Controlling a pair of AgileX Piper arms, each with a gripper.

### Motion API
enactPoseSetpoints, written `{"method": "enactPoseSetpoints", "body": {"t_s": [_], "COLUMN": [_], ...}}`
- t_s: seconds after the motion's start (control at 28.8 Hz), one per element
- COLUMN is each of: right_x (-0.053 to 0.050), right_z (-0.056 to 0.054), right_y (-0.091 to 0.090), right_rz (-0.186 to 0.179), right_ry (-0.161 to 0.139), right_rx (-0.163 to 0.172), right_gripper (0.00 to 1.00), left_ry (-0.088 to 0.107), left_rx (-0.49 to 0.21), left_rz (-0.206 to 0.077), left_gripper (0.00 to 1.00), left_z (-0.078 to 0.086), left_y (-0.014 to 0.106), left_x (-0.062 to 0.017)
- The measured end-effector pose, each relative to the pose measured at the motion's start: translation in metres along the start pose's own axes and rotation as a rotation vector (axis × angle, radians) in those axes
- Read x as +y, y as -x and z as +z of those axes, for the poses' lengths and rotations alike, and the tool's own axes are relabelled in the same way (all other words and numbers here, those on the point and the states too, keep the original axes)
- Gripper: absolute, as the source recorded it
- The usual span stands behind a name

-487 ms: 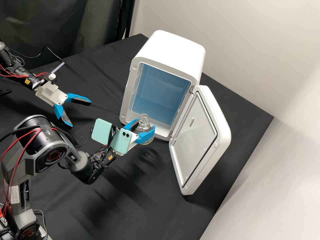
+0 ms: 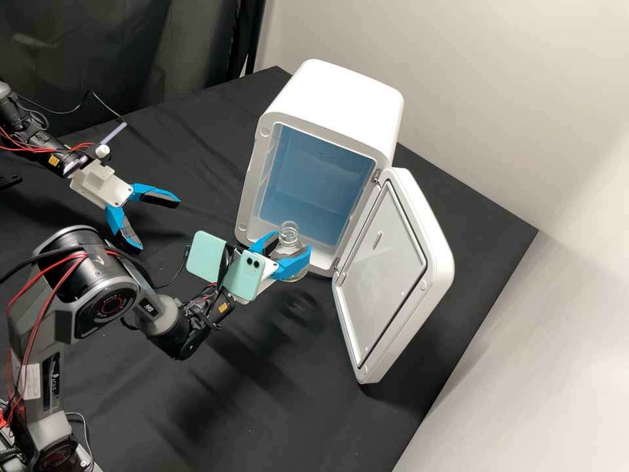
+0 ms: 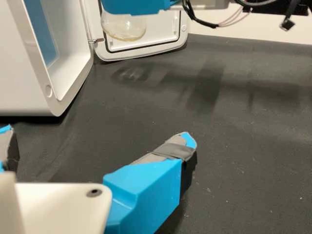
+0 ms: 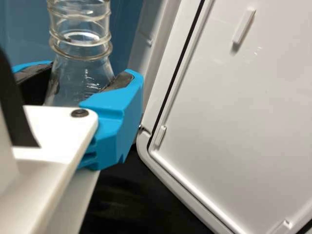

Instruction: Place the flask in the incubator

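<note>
The right hand (image 2: 283, 253) was clenched on the body of a clear glass flask (image 2: 289, 241), one blue finger on each side. The flask stood upright and clear of the black worktop (image 2: 262, 393), at the lower edge of the opening of the white box-shaped incubator (image 2: 341, 105) with a blue interior. It was close to the hinge of the white door (image 2: 393, 275), which hung wide open. The left hand (image 2: 154, 223) hovered well apart from the incubator, its fingers spread and grasping nothing.
</note>
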Motion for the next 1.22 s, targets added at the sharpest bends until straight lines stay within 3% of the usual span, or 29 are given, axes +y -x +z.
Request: {"method": "enactPoseSetpoints", "body": {"t_s": [0.31,0.45,0.63,0.73,0.9,1.08,1.22], "right_x": [0.001,-0.003,-0.01,-0.014,-0.016,-0.016,-0.015], "right_z": [-0.007,-0.011,-0.013,-0.015,-0.019,-0.022,-0.023], "right_y": [-0.019,-0.029,-0.043,-0.051,-0.058,-0.066,-0.073], "right_rz": [0.035,0.027,0.006,0.001,-0.005,0.005,0.025], "right_ry": [-0.017,-0.018,0.0,-0.004,0.005,0.018,0.009], "right_rx": [0.01,0.016,-0.001,-0.011,0.004,0.011,0.0], "right_gripper": [0.0,0.0,0.0,0.0,0.0,0.0,0.0], "left_ry": [0.0,0.0,0.0,0.0,0.0,0.0,0.0], "left_rx": [0.0,0.0,0.0,0.0,0.0,0.0,0.0], "left_rz": [0.002,0.002,0.002,0.002,0.002,0.002,0.002], "left_gripper": [1.0,1.0,1.0,1.0,1.0,1.0,1.0], "left_z": [0.0,0.0,0.0,0.0,0.0,0.0,0.0], "left_y": [0.0,0.0,0.0,0.0,0.0,0.0,0.0], "left_x": [0.0005,0.0005,0.0005,0.0005,0.0005,0.0005,0.0005]}}
